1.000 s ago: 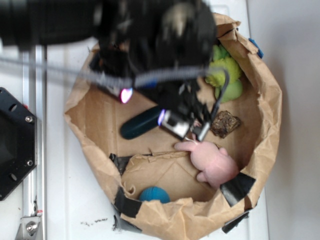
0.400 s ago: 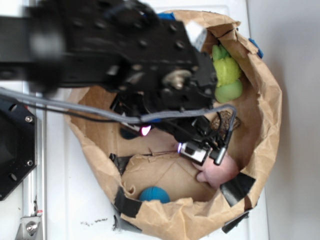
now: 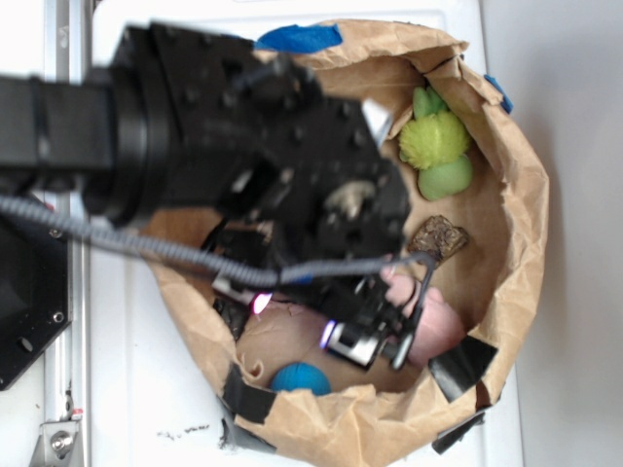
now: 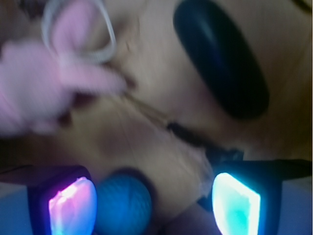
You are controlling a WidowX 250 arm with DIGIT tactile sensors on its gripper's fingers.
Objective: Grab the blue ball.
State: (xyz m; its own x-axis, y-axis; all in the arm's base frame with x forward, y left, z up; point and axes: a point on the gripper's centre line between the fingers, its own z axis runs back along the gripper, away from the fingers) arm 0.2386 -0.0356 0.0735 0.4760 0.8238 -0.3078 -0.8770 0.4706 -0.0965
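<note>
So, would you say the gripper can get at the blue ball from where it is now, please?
Probably yes. The gripper hangs open just beside the blue ball, and the wrist view shows the ball between the jaws, nearer one side. Nothing covers it; the paper bag wall sits close by.

A crumpled brown paper bag lies open on the white worktop. Inside: green plush toy at one o'clock, brown lump at three, pink plush bunny at four.
</note>
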